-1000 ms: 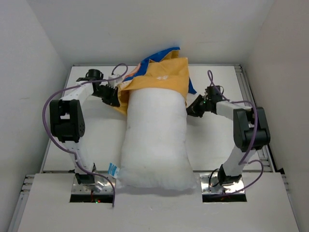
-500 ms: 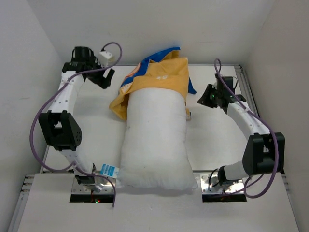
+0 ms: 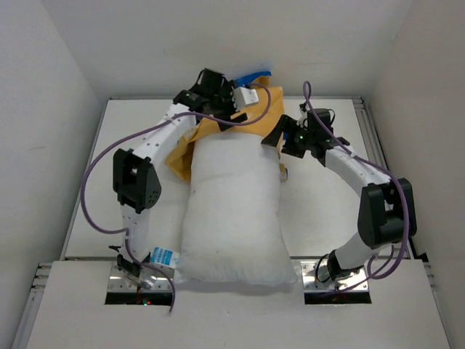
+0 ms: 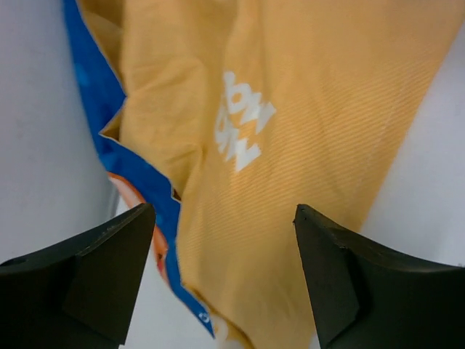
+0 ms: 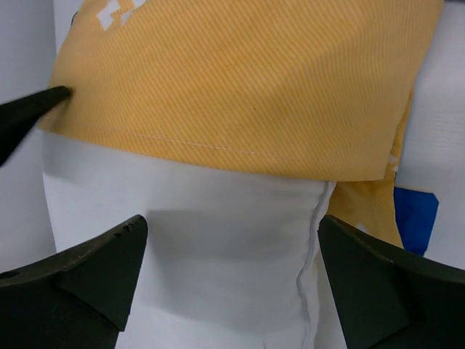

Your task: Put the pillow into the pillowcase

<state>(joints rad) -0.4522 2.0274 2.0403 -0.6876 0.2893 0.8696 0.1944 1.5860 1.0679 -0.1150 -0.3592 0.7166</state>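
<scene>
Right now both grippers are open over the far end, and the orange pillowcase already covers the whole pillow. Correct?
No. The pillowcase covers only the far end of the pillow; most of it lies bare, as the top external view shows. The left gripper and right gripper are indeed open over that end.

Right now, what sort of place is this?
Probably a robotics lab test cell: a white table walled in by plain white panels, two bolted-down robot arms, and a pillow and pillowcase laid out.
</scene>
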